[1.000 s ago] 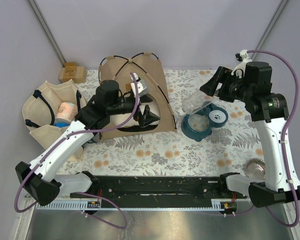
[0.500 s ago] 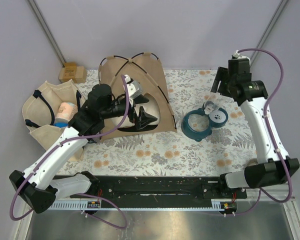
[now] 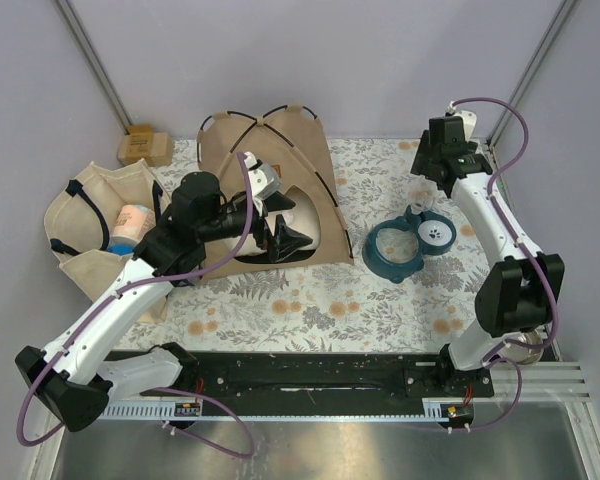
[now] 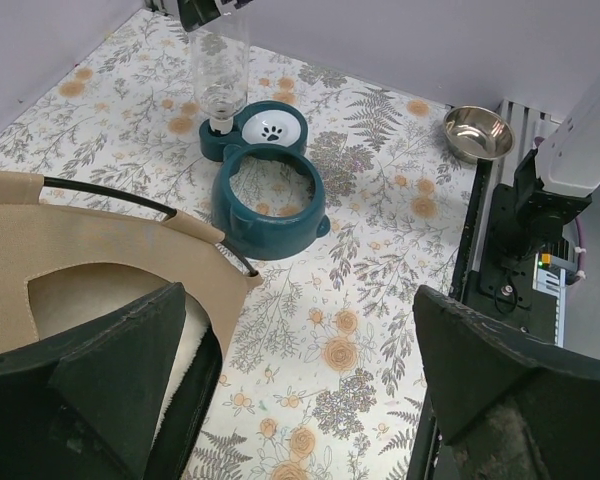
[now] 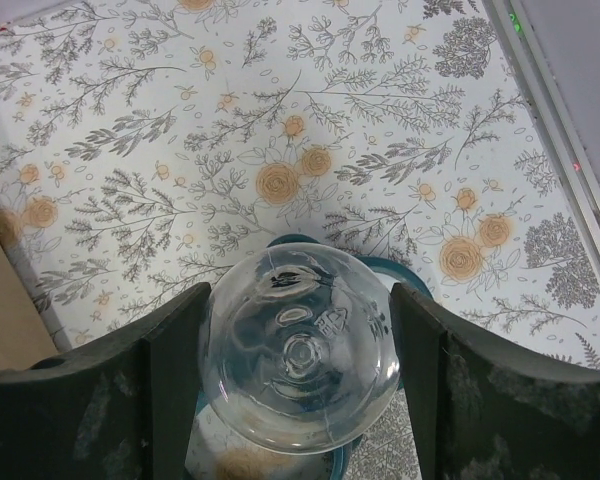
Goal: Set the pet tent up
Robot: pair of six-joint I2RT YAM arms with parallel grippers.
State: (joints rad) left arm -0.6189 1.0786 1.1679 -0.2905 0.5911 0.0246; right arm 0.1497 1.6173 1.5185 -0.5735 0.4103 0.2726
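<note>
The pet tent (image 3: 280, 165) stands upright at the back left, tan canvas with black trim and dark crossing poles. Its edge and one pole show in the left wrist view (image 4: 100, 245). A cream fluffy pillow (image 4: 192, 345) lies inside the opening. My left gripper (image 3: 280, 236) is at the tent's opening, open wide and empty (image 4: 310, 400); its left finger (image 4: 100, 390) is in front of the pillow. My right gripper (image 3: 430, 178) is shut on the top of a clear bottle (image 5: 300, 350), which stands upright on the teal feeder (image 4: 220, 70).
The teal double pet feeder (image 3: 392, 252) sits right of the tent (image 4: 270, 205). A beige tote bag (image 3: 85, 225) holding items is at the left. A small cardboard box (image 3: 145, 146) is at the back left. A steel bowl (image 4: 478, 132) sits near the right front rail.
The right arm swung back and brought the tilted bottle down upright onto the feeder. The left gripper shifted slightly left at the tent's opening.
</note>
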